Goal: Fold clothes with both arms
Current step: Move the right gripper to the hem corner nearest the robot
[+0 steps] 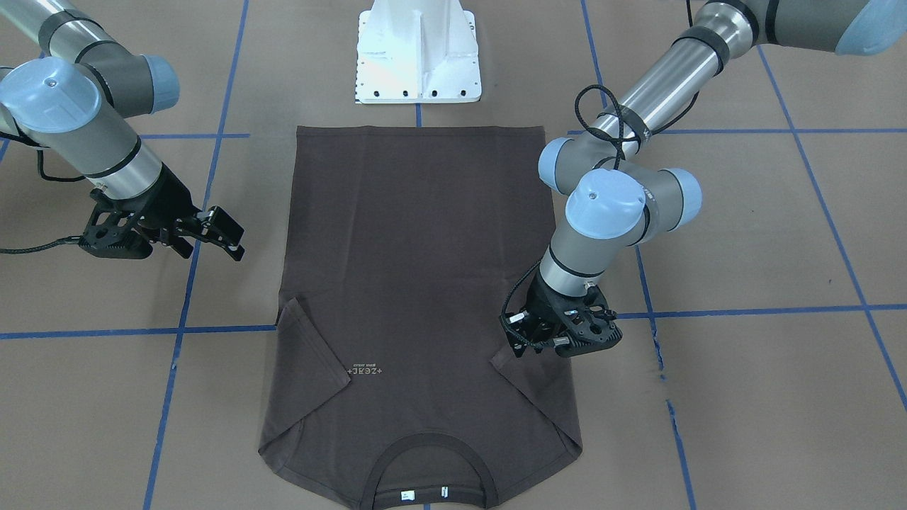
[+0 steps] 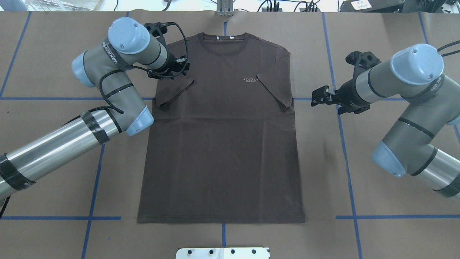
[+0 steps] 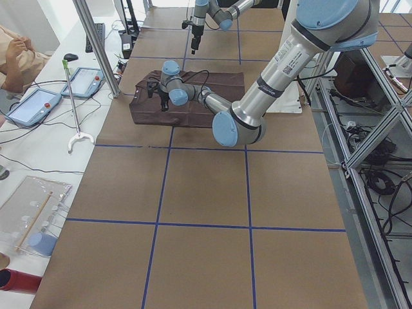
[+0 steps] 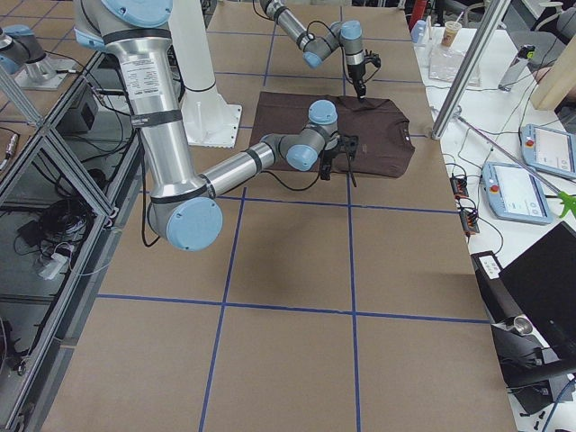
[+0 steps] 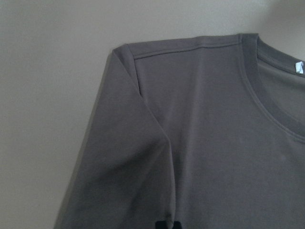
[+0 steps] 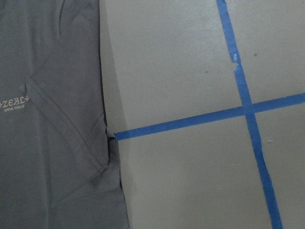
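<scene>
Overhead, a brown table [image 2: 36, 54] gridded with blue tape lines [image 2: 395, 217].

The left arm [image 2: 54, 151]: stretches in from the robot's left, bends at the elbow and leans over the garment's shoulder.

The right arm [image 2: 413, 118]: stands off on the other side, wrist turned toward the cloth.

The T-shirt [image 2: 222, 151]: dark brown, lies flat and front up mid-table between the two arms, hem toward the white pedestal [image 1: 418, 57], neck toward the far edge.

The left gripper [image 2: 179, 68]: hangs low just above the folded sleeve's inner corner. Fingers hidden under the wrist, so cannot tell whether the claw, a little open and still opening, touches cloth.

The right gripper [image 2: 318, 100]: hovers over bare table just beside the shirt's edge, apart from it, fingers spread with a clear gap and nothing between them.

The left sleeve [image 2: 176, 92] and the right sleeve [image 2: 275, 90]: lie folded inward across the chest.

The collar [image 2: 222, 55]: ribbed, round, flat.

The logo [image 2: 250, 79]: pale, sits beside the right sleeve's fold.

The neck tags [image 2: 230, 37]: white, show inside the collar.
</scene>
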Action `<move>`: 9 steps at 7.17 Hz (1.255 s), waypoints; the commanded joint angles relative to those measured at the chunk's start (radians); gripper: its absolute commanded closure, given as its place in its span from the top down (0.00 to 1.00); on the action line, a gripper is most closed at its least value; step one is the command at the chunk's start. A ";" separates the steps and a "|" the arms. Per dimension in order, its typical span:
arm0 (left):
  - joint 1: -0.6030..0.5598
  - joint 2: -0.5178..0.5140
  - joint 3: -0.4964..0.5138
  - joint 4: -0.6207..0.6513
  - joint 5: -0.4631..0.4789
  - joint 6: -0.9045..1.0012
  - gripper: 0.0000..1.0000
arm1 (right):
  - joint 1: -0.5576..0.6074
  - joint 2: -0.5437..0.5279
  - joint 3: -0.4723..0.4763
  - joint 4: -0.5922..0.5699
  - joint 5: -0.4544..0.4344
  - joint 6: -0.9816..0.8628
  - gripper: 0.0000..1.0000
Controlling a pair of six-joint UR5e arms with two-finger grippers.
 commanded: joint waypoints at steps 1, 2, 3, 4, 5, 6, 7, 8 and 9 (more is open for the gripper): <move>0.046 0.085 -0.203 0.011 -0.007 -0.054 0.94 | -0.099 0.013 0.048 -0.011 -0.059 0.171 1.00; 0.075 0.139 -0.282 0.011 -0.010 -0.054 0.94 | -0.197 -0.006 0.106 -0.043 -0.139 0.299 1.00; 0.086 0.180 -0.337 0.011 -0.075 -0.051 0.93 | -0.339 -0.020 0.184 -0.121 -0.300 0.354 0.99; 0.086 0.190 -0.359 0.011 -0.127 -0.054 0.88 | -0.466 -0.041 0.289 -0.249 -0.417 0.363 0.99; 0.086 0.222 -0.406 0.031 -0.134 -0.057 0.87 | -0.536 -0.046 0.348 -0.342 -0.438 0.509 0.99; 0.086 0.277 -0.461 0.072 -0.137 -0.042 0.87 | -0.657 -0.072 0.347 -0.349 -0.569 0.651 0.99; 0.086 0.297 -0.479 0.071 -0.129 -0.041 0.87 | -0.706 -0.114 0.353 -0.337 -0.646 0.671 0.99; 0.086 0.299 -0.482 0.069 -0.117 -0.050 0.88 | -0.705 -0.136 0.358 -0.338 -0.606 0.694 0.95; 0.086 0.296 -0.485 0.069 -0.117 -0.053 0.89 | -0.707 -0.158 0.355 -0.337 -0.597 0.732 0.95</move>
